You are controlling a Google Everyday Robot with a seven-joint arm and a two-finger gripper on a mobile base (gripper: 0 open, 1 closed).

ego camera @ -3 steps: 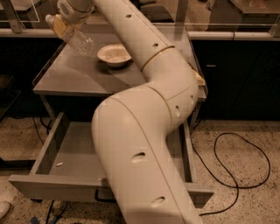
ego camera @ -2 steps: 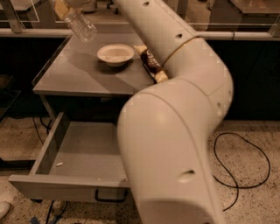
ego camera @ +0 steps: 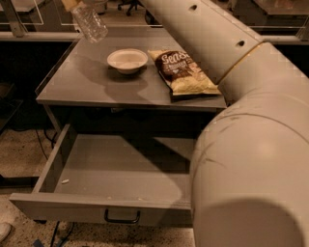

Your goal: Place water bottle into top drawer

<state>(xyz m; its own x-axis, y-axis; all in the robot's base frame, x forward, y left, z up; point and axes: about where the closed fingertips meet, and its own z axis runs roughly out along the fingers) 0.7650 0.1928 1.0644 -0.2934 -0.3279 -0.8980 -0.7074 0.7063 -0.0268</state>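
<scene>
Item, lower left to centre: top drawer (ego camera: 72, 205), pulled out beneath the table (ego camera: 82, 82). Its left wall and most of its front panel are in view, with the dark handle (ego camera: 122, 218) on the front. The floor of the drawer is bare apart from a pale speck (ego camera: 65, 181) near the left wall, with wide room above it. Its right part is covered by my own arm.

Item, upper left: my pincer (ego camera: 71, 4), at the top edge and mostly cut off, with only a tan tip showing. It is closed on the upper end of the water bottle (ego camera: 90, 22), which hangs tilted in the air over the table's back left corner, clear of the surface. The cap is hard to make out.

Item, centre: white bowl (ego camera: 127, 60) on the tabletop, well back from the front edge. Just right of it lies a snack bag (ego camera: 186, 72), flat, its lower corner near the front edge.

Item, right: arm (ego camera: 251, 144), filling the whole right side and hiding the table's right edge and the drawer's right wall.
</scene>
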